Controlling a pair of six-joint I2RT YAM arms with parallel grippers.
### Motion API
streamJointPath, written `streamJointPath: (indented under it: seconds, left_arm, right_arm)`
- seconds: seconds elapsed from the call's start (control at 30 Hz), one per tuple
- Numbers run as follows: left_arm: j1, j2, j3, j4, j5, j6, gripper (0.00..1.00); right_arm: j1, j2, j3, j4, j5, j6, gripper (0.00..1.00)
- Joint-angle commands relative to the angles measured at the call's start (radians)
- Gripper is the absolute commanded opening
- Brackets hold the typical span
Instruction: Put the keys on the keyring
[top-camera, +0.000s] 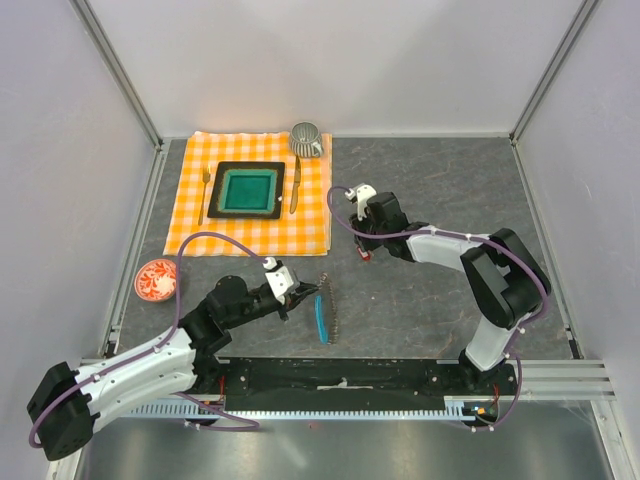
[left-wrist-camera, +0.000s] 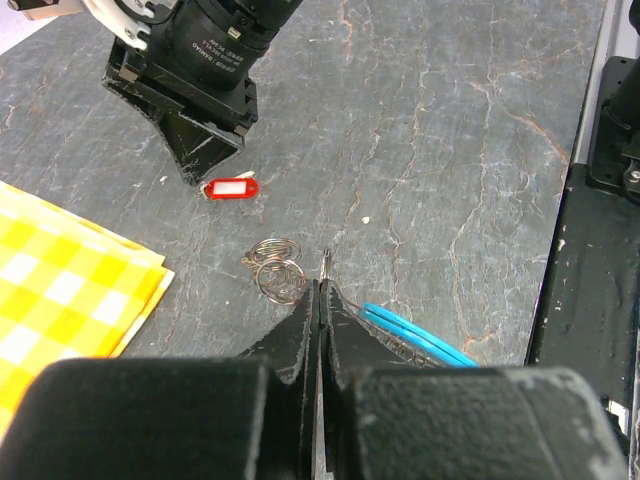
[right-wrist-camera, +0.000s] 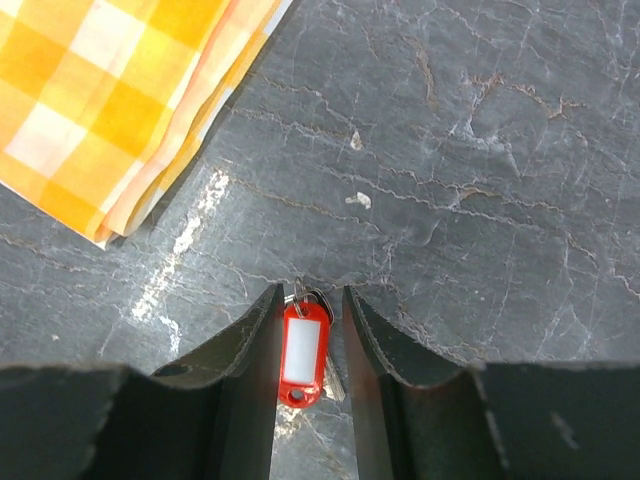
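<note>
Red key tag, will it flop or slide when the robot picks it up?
Probably very light: the red key tag is tiny between the right tool's fingers. The tag looks like stiff, glossy plastic, so it may slip if pinched by an edge. The small metal key beside it seems loosely joined, so it will likely dangle and swing.

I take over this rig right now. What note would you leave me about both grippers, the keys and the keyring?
Left gripper: shut on the keyring, with its thin wire pinched between the fingertips.
Right gripper: open, one finger on each side of the red key, which lies on the table; not yet clamped.
No second key shows in any view.
Done: keyring held.
Left: grasp the red key, thread it on, then find the other one.
</note>
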Motion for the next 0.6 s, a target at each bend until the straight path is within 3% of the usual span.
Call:
streamJointPath:
  seconds: [0.0, 0.57]
  left_arm:
    - [-0.004, 0.003, 0.04, 0.019, 0.004, 0.018, 0.02]
    - [-0.006, -0.003, 0.045, 0.01, 0.012, 0.018, 0.02]
  right_arm:
    - [0.0, -0.005, 0.025, 0.011, -0.01, -0.043, 0.37]
    - [0.0, -0.016, -0.04, 0.05, -0.044, -0.061, 0.3]
